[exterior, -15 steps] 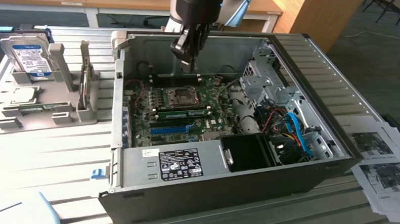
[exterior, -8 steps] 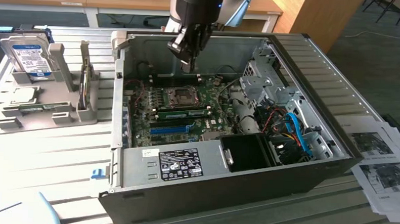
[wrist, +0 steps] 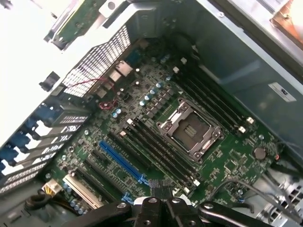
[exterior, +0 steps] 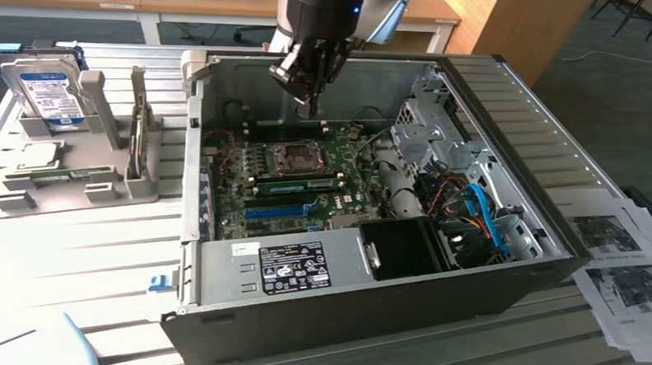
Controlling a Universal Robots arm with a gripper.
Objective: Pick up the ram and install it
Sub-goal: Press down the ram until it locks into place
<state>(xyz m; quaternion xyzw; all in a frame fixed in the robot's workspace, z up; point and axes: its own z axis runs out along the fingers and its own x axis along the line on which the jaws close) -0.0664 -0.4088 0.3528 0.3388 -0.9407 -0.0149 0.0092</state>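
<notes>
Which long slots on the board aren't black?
The blue slot and the cream one. The other long slots, next to them and beside the CPU socket, are all black.

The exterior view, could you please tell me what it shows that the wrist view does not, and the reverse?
Exterior view: the open computer case seen from outside, a hard drive standing in a grey holder on the exterior view's left, and printed sheets on its right.
Wrist view: the perforated rear grille.
Both: the gripper, shut, above the motherboard, with the CPU socket and blue slot.
</notes>
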